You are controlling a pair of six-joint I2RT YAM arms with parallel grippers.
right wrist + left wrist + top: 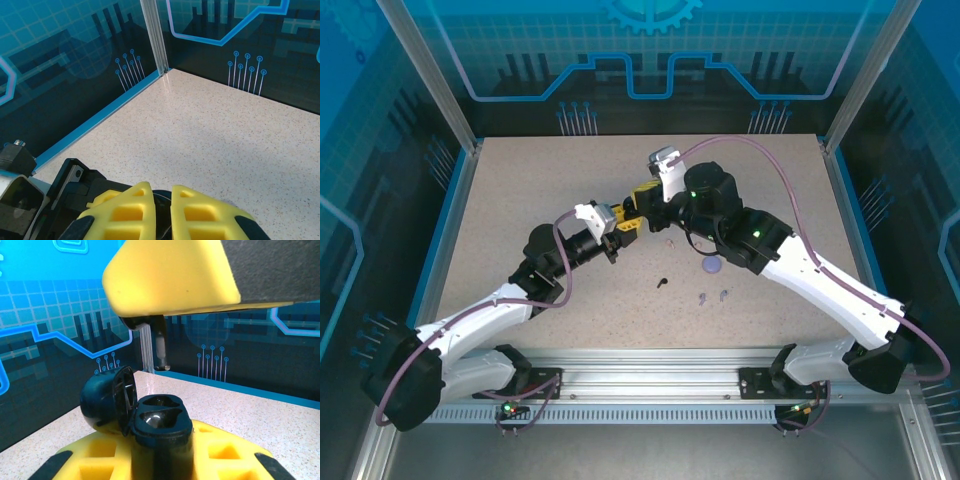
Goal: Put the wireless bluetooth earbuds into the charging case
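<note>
- The black charging case (162, 425) stands upright in the left gripper (160, 462), whose yellow fingers are closed on its body from either side. Its lid (107, 400) is hinged back towards 12 o'clock.
- Both wells (160, 412) look glossy and empty in the left wrist view, so I judge no earbud is seated yet.
- The right gripper (168, 207) hangs just above the case, its fingers drawn together with only a thin slit between them. A black earbud shows at the tip.
- In the top view the two grippers meet at mid-counter. One black earbud (663, 283) lies loose at 5 o'clock from them.
- A round lilac case (712, 266) sits at 4 o'clock, and two lilac earbuds (704, 297) (724, 294) lie just beyond it towards 6 o'clock.
- Progress, as I judge it: the black case is open and presented, and one black earbud is held above it in the right gripper. Most of the task is left.
- The counter (520, 190) is a pale speckled board.
- Blue panels printed with circuit patterns (650, 60) wall it in between aluminium posts (425, 70), and a metal rail (650, 385) at 6 o'clock carries the arm bases.
</note>
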